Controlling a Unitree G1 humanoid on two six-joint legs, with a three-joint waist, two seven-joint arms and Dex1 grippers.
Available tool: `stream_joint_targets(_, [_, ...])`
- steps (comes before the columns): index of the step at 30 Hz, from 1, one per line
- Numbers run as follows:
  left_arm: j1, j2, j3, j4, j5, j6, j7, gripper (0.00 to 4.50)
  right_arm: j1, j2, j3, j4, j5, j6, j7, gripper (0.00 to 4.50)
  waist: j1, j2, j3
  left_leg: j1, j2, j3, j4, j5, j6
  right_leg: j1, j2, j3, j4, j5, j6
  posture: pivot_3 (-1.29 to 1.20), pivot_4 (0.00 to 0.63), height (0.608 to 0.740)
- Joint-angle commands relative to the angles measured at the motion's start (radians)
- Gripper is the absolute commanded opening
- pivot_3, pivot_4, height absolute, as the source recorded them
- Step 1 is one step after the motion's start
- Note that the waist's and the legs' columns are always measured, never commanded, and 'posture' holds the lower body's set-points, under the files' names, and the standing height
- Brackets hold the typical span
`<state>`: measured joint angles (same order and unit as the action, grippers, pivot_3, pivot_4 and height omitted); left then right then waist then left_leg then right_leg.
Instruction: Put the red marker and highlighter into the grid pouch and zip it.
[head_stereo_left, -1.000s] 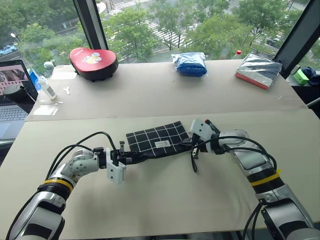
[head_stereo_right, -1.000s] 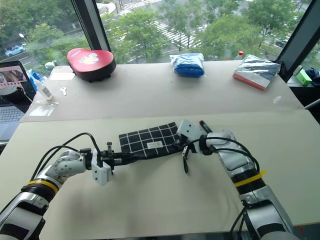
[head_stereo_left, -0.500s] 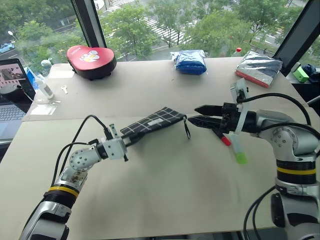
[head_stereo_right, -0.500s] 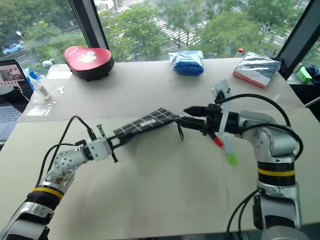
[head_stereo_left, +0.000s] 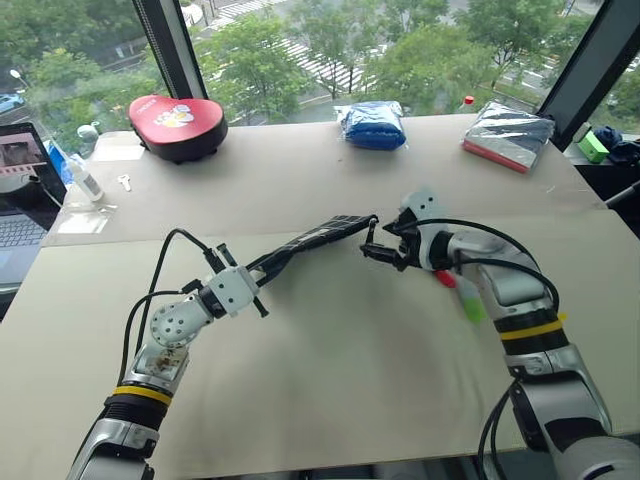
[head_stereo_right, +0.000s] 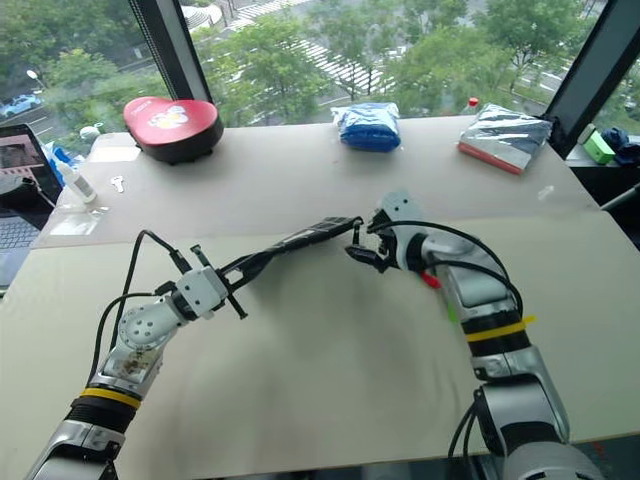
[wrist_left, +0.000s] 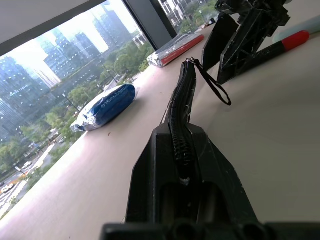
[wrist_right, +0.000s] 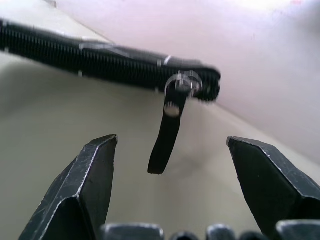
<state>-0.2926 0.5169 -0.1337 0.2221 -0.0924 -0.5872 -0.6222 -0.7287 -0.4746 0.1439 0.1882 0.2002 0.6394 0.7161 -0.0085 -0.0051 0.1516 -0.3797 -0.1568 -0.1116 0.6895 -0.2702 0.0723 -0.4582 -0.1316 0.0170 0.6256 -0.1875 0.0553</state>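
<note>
The left gripper pinches the grid pouch edge-up above the table while the wide-open right gripper frames its pull strap, so a mistimed close probably misses it, with the red marker and highlighter lying outside.

left arm comes in from 7 o'clock, elbow bent, forearm angled up toward 1 o'clock, wrist raised off the counter. left end effector is clamped tight, fingers pinched on one end of the grid pouch, holding it edge-up in the air. right arm comes in from 5 o'clock, forearm running toward 11 o'clock, wrist bent so the tool points toward 9 o'clock and slightly down. right end effector has jaws spread wide, fingers on either side of the pull strap, not touching it.
</note>
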Motion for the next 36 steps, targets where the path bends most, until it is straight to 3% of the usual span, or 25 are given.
stream_joint_targets(1, [0.006, 0.002, 0.028, -0.007, 0.008, -0.027, -0.002, 0.00, -0.031, 0.017, -0.006, 0.035, -0.023, -0.046, -0.013, 3.90, 0.001, 0.000, 0.000, 0.000, 0.000, 0.000, 0.001, 0.000, 0.000, 0.000, 0.000, 0.000, 0.000, 0.000, 0.000, 0.00, 0.150, 0.740])
stream_joint_targets(5, [0.015, -0.001, 0.023, 0.000, 0.024, -0.039, -0.001, 0.00, -0.042, 0.056, -0.004, 0.070, -0.032, -0.059, -0.020, 3.90, -0.004, 0.000, 0.000, -0.001, 0.000, 0.000, 0.003, 0.000, 0.001, 0.000, 0.000, 0.000, 0.000, 0.000, 0.000, 0.00, 0.150, 0.740])
stream_joint_targets(8, [0.017, -0.004, 0.022, 0.000, 0.026, -0.040, -0.001, 0.00, -0.045, 0.075, -0.011, 0.080, -0.030, -0.073, -0.018, 3.22, -0.006, 0.000, 0.000, -0.001, 0.000, 0.000, 0.003, 0.000, 0.000, 0.000, 0.001, 0.000, 0.001, 0.000, 0.000, 0.00, 0.150, 0.740])
stream_joint_targets(14, [0.021, -0.011, 0.018, -0.006, 0.029, -0.039, -0.002, 0.00, -0.043, 0.096, -0.014, 0.087, -0.031, -0.089, -0.019, 1.03, -0.005, 0.000, 0.000, -0.001, 0.000, 0.000, 0.003, 0.000, 0.000, 0.000, 0.001, 0.000, 0.001, 0.000, 0.000, 0.00, 0.150, 0.740])
stream_joint_targets(17, [0.021, -0.015, 0.018, -0.008, 0.031, -0.038, -0.001, 0.00, -0.031, 0.095, -0.005, 0.071, -0.026, -0.093, 0.004, 0.14, -0.005, 0.000, 0.000, -0.001, 0.000, 0.000, 0.003, 0.000, 0.000, 0.000, 0.001, 0.000, 0.001, 0.000, 0.000, 0.00, 0.150, 0.740])
stream_joint_targets(23, [0.026, -0.022, 0.018, -0.013, 0.040, -0.035, 0.006, 0.00, -0.027, 0.093, 0.007, 0.058, -0.031, -0.088, 0.031, 0.05, -0.005, 0.000, 0.000, -0.001, 0.000, 0.000, 0.003, 0.000, 0.000, 0.000, 0.001, 0.000, 0.001, 0.000, 0.000, 0.00, 0.150, 0.740])
stream_joint_targets(28, [0.029, -0.030, 0.016, -0.013, 0.047, -0.037, 0.010, 0.00, -0.014, 0.079, 0.094, -0.036, -0.037, -0.052, 0.115, 0.05, -0.006, 0.000, 0.000, -0.001, 0.000, 0.000, 0.003, 0.000, 0.001, 0.000, 0.001, 0.000, 0.001, 0.000, 0.000, 0.00, 0.150, 0.740])
stream_joint_targets(36, [0.003, -0.051, 0.012, 0.002, 0.054, -0.036, 0.001, 0.00, -0.055, 0.139, 0.153, -0.105, -0.009, -0.007, 0.175, 0.05, -0.005, 0.000, 0.000, -0.001, 0.000, 0.000, 0.004, 0.000, 0.000, 0.000, 0.001, 0.000, 0.002, 0.000, 0.000, 0.00, 0.150, 0.740])
